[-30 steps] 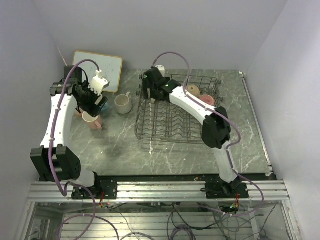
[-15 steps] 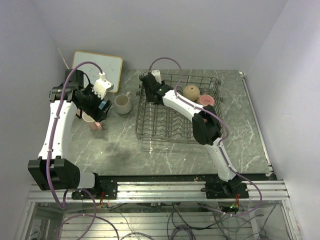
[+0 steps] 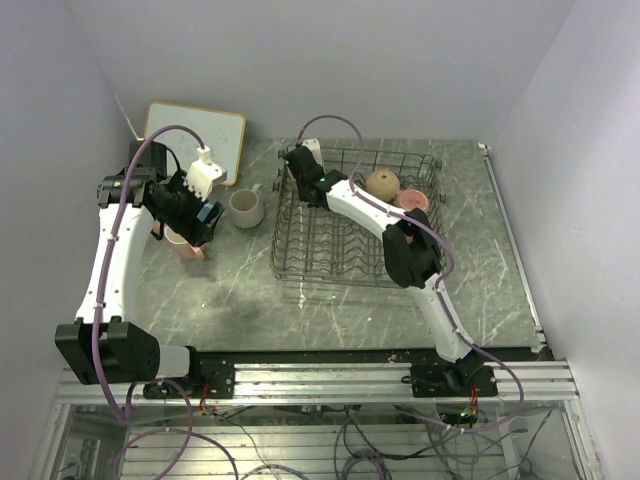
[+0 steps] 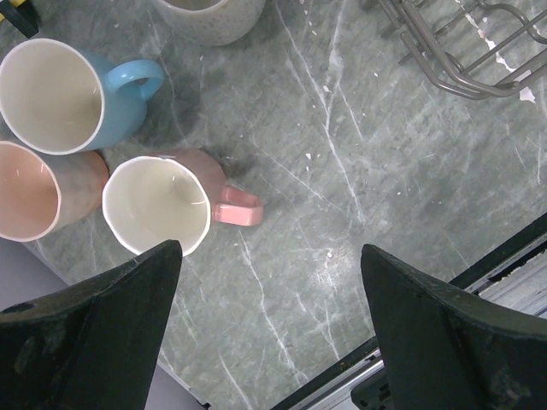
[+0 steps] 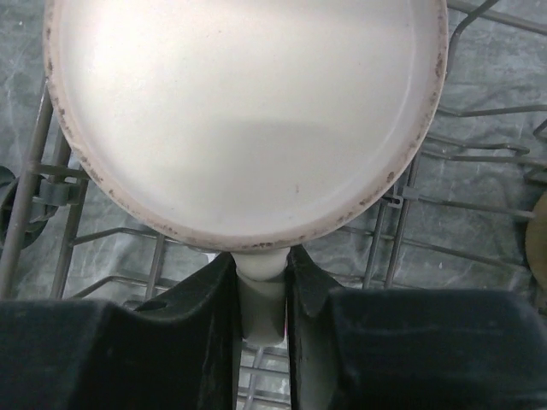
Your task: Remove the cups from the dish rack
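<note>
The dish rack (image 3: 340, 250) is a dark wire rack in the middle of the table. At its far left corner my right gripper (image 3: 296, 172) is shut on the handle of a cream-white cup (image 5: 248, 111); both black fingers (image 5: 205, 325) press the handle (image 5: 261, 299) from either side. A tan cup (image 3: 381, 183) and a dark pink-red cup (image 3: 413, 201) lie in the rack's far right part. My left gripper (image 4: 273, 325) hangs open over bare table, beside a pale pink cup (image 4: 158, 205) that stands upright. A light blue cup (image 4: 120, 94) and another pale pink cup (image 4: 77, 184) stand close by.
A beige cup (image 3: 246, 207) stands on the table between the left gripper and the rack. A framed whiteboard (image 3: 205, 130) leans at the back left. The rack's wires (image 5: 479, 205) run under and around the held cup. The rack's corner (image 4: 461, 51) shows in the left wrist view.
My right arm reached into the rack's far left corner and its jaws closed on the cream-white cup's handle. The left gripper stayed open and shifted only slightly.
</note>
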